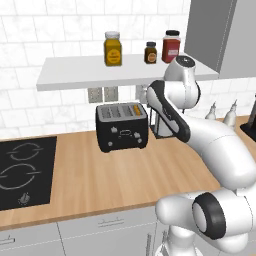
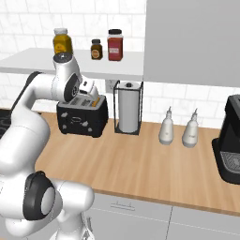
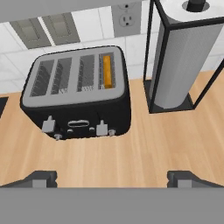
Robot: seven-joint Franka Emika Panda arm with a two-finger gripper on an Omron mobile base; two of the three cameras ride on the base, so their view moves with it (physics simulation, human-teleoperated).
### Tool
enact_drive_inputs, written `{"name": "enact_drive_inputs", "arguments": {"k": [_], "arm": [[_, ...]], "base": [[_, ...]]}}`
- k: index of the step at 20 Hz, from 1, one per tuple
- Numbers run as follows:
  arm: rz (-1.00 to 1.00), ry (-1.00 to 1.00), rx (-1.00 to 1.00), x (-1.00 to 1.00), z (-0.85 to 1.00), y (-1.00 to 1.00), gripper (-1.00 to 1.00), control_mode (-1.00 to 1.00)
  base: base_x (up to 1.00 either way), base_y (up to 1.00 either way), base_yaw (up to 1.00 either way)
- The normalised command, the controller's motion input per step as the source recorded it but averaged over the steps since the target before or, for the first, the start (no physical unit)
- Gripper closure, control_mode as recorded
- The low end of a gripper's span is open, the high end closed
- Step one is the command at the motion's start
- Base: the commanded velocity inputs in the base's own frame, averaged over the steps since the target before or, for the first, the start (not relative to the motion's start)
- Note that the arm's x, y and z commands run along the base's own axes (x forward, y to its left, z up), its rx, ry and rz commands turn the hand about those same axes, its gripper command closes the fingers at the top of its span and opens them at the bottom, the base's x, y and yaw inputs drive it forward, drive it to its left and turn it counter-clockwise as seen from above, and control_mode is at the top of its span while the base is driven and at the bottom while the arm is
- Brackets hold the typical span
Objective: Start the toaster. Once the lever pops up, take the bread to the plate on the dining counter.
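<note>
Light-wood worktop [image 3: 175, 144] with a smooth grain runs beneath the two-finger gripper [image 3: 112, 178], whose dark fingertips [image 3: 41, 178] stand spread wide with nothing between them, hovering in front of and above the small black boxy toaster [image 3: 78, 94]. That toaster has a silver-grey top with four slots; the thin slice of bread [image 3: 106, 71], showing its orange-brown crust edge, sits down in the slot at the toaster's right end, while the other three slots look empty. Two pale levers and small knobs line the toaster's front face. Just right of the toaster stands a black wire-frame holder with an upright white paper-towel roll [image 3: 183, 57]. Left of the toaster, a flat black cooktop [image 1: 22, 172] is set into the worktop. Behind the toaster, a white tiled wall carries grey outlets [image 3: 127, 17], and above it a white shelf [image 1: 90, 72] holds a yellow jar [image 1: 113, 49], a small brown jar [image 1: 150, 52] and a red jar [image 1: 171, 46]. Farther right of the toaster are two white bottles [image 2: 178, 129] and a black coffee machine [image 2: 230, 140].
</note>
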Motion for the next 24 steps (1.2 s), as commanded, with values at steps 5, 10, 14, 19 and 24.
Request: {"name": "enact_drive_inputs", "arguments": {"k": [5,10,14,19,24], "arm": [[0.0,0.0,0.0,0.0,0.0,0.0,-1.0,-1.0],[0.0,0.0,0.0,0.0,0.0,0.0,-1.0,-1.0],[0.0,0.0,0.0,0.0,0.0,0.0,-1.0,-1.0],[0.0,0.0,0.0,0.0,0.0,0.0,-1.0,-1.0],[0.0,0.0,0.0,0.0,0.0,0.0,-1.0,-1.0]], "base": [[0.0,0.0,0.0],[0.0,0.0,0.0],[0.0,0.0,0.0],[0.0,0.0,0.0],[0.0,0.0,0.0]]}}
